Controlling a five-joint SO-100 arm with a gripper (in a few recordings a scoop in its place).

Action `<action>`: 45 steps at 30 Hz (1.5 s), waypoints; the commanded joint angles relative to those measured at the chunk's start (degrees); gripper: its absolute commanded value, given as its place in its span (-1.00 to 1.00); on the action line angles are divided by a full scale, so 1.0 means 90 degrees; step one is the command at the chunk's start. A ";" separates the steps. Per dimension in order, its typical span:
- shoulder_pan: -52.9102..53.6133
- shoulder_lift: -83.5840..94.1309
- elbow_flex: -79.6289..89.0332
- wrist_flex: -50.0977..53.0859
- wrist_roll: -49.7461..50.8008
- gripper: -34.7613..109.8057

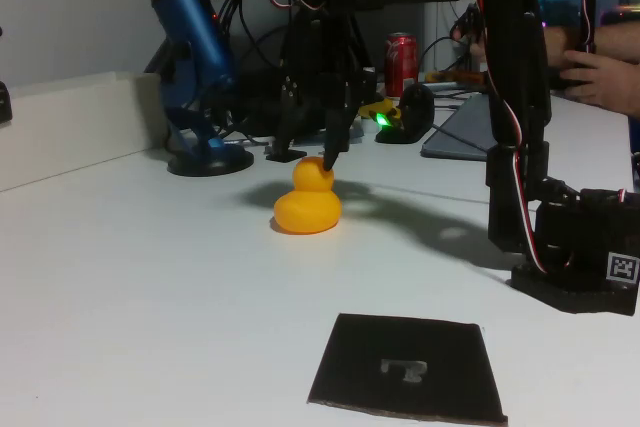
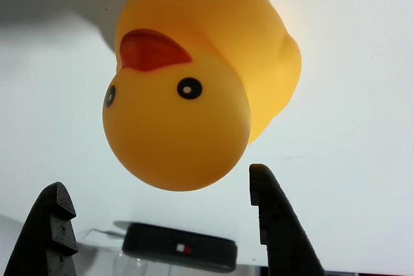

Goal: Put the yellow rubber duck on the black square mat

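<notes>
Fixed view: the duck [image 1: 308, 202] stood upright on the white table [image 1: 130, 287], well behind the mat [image 1: 408, 367], which lay flat near the front edge with a pale mark at its centre. The black arm [image 1: 515, 97] rose from its base [image 1: 580, 252] at the right and reached across to the left, so that the gripper [image 1: 310, 147] hung directly over the duck's head. Its fingers [image 1: 335, 142] pointed down and stood spread apart, the right-hand tip close to the top of the head; contact could not be determined. Behind stood a blue microphone [image 1: 190, 57] and a red can [image 1: 402, 62]; a person's hand [image 1: 605, 72] lay at the right edge.

Wrist view: the duck [image 2: 194, 88] appeared close up, beak [image 2: 150, 50] and both eyes visible. The two dark fingertips [image 2: 275, 224] sat apart at the bottom, either side of the head, with nothing held between them.
</notes>
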 commanded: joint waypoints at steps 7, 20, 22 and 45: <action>-0.0107 -0.0205 -0.0088 0.0010 -0.0020 -0.07; -0.0117 -0.0234 -0.0088 0.0020 -0.0049 -0.07; -0.0117 -0.0234 -0.0088 0.0020 -0.0039 -0.08; -0.0127 -0.0508 -0.0146 0.0010 -0.0029 -0.08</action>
